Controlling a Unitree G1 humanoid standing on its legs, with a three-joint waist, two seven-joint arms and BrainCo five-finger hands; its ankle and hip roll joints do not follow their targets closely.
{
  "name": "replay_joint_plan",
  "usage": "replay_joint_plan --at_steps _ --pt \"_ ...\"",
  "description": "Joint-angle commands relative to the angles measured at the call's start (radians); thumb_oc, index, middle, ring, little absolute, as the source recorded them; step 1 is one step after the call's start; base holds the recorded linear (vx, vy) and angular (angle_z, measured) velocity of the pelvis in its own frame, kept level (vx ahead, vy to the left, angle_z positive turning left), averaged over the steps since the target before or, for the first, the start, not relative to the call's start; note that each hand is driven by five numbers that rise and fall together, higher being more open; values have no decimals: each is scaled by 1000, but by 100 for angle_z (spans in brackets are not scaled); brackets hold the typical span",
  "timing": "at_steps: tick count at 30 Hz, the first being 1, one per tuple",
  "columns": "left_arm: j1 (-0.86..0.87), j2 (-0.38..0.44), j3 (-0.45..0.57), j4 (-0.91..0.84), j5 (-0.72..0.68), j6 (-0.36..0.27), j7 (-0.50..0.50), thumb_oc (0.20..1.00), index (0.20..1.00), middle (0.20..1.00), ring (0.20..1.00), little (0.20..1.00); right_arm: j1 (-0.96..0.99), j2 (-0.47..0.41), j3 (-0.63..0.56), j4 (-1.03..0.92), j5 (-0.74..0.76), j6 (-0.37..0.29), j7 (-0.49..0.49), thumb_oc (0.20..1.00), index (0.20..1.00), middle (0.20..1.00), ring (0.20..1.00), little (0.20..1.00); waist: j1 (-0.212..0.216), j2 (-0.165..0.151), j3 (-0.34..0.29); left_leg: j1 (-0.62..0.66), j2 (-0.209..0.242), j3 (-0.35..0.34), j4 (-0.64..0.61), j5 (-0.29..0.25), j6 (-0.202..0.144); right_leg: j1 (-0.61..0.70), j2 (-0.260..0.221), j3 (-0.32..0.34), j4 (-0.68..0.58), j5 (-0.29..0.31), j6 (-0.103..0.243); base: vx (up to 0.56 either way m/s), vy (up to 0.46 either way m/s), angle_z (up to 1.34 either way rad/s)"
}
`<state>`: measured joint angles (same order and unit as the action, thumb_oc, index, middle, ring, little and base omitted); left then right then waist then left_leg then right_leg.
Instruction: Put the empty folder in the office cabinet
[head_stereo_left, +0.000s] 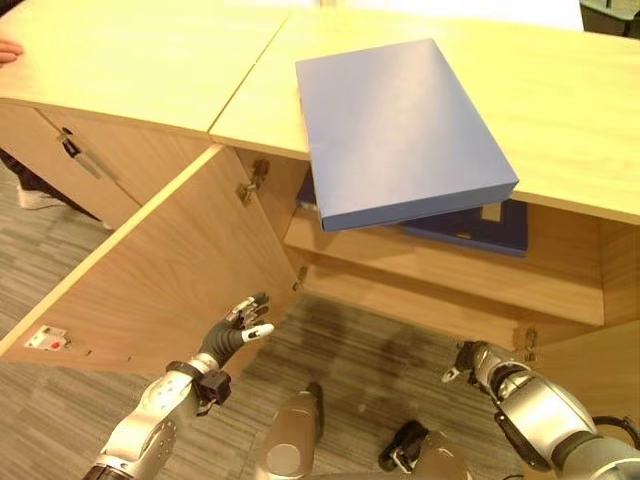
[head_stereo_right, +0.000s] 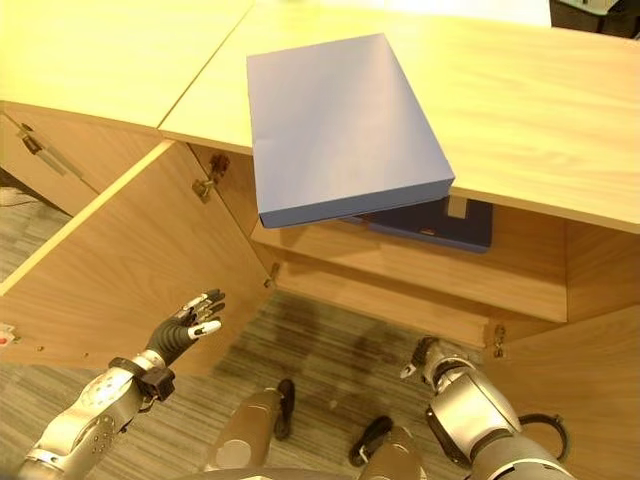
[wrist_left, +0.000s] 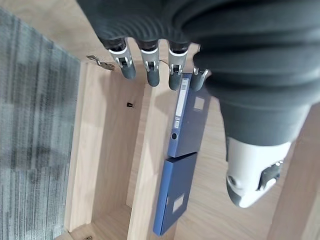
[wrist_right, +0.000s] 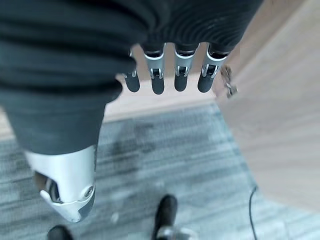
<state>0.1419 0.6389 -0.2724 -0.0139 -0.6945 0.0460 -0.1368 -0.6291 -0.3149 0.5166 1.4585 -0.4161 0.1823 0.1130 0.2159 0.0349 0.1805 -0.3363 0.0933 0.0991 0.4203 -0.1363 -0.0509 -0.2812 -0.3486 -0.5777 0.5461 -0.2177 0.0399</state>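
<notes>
A flat blue rectangular folder (head_stereo_left: 400, 130) overhangs the light wooden cabinet surface (head_stereo_left: 560, 110), while the left robot hand (head_stereo_left: 238, 330) and right robot hand (wrist_right: 170, 75) hang empty, fingers relaxed apart.

You are looking at an office: light-wood cabinets (head_stereo_left: 150, 270), blue folders (head_stereo_left: 400, 130) on the shelf (head_stereo_left: 440, 265), grey carpet (head_stereo_left: 400, 350).

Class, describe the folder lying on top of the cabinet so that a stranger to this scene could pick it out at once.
Start at the wooden cabinet top above the open cabinet door. The blue folder lies flat on it, one corner jutting past the front edge. Unlike the darker blue folders on the shelf inside, it sits on top, and neither hand touches it.
</notes>
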Motion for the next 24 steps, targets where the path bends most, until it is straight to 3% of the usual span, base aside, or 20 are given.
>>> replay_joint_plan --at_steps 1,4,7,8,11,13,18,19,22,24 --pt "-12 8 -9 -68 63 -3 -37 1000 1000 1000 1000 1000 -37 11 -15 31 -6 0 9 1000 1000 1000 1000 1000 47 -8 17 -5 -5 -77 -81 43 -22 153 21 -46 -193 44 133 -7 -106 13" --pt "-6 -5 -11 -48 117 -1 -57 1000 1000 1000 1000 1000 12 41 -22 18 15 -14 0 1000 1000 1000 1000 1000 49 -17 -16 65 11 -72 -193 97 -40 213 74 -61 -308 75 127 18 -118 7" --pt "24 -26 14 -16 171 -9 -61 1000 1000 1000 1000 1000 100 79 -25 -9 78 -33 -25 1000 1000 1000 1000 1000 50 -44 -69 140 50 -59 -374 216 -86 289 174 -77 -509 119 120 2 -170 0" --pt "35 -53 48 37 198 -18 -34 1000 1000 1000 1000 1000 183 34 26 -77 64 -70 0 1000 1000 1000 1000 1000 13 -70 -68 162 60 -38 -379 226 -88 295 194 -52 -547 132 108 -109 -139 -13" --pt "59 -100 83 44 249 -16 -37 1000 1000 1000 1000 1000 250 27 4 -118 101 -57 28 1000 1000 1000 1000 1000 -18 -92 -71 202 46 14 -299 131 -50 293 187 -36 -545 145 98 -96 -3 -22" --pt "72 -121 98 48 257 -20 -35 1000 1000 1000 1000 1000 279 16 -20 -113 113 -54 30 1000 1000 1000 1000 1000 -42 -95 -83 251 45 60 -275 104 -45 288 181 -37 -547 157 94 -58 96 -38" --pt "113 -151 152 26 323 -42 -10 1000 1000 1000 1000 1000 360 -4 -147 -69 180 -50 4 1000 1000 1000 1000 1000 -83 -73 -146 327 10 133 -397 88 -31 303 184 -53 -599 208 108 1 142 -1" --pt "124 -143 167 -8 346 -50 2 1000 1000 1000 1000 1000 339 48 -162 -64 230 -46 -11 1000 1000 1000 1000 1000 -73 -62 -161 336 3 131 -425 92 -28 306 183 -57 -610 216 111 7 149 10" --pt "137 -119 214 -71 405 -91 40 1000 1000 1000 1000 1000 331 72 -187 -74 292 -60 -49 1000 1000 1000 1000 1000 -68 -63 -167 346 -10 118 -467 106 -24 308 176 -59 -621 237 120 -12 108 12" --pt "175 -93 295 -137 543 -129 107 1000 1000 1000 1000 1000 400 109 -178 -132 324 -71 -68 1000 1000 1000 1000 1000 -74 -67 -170 364 -33 117 -504 101 -9 306 164 -44 -617 249 129 -33 150 17"
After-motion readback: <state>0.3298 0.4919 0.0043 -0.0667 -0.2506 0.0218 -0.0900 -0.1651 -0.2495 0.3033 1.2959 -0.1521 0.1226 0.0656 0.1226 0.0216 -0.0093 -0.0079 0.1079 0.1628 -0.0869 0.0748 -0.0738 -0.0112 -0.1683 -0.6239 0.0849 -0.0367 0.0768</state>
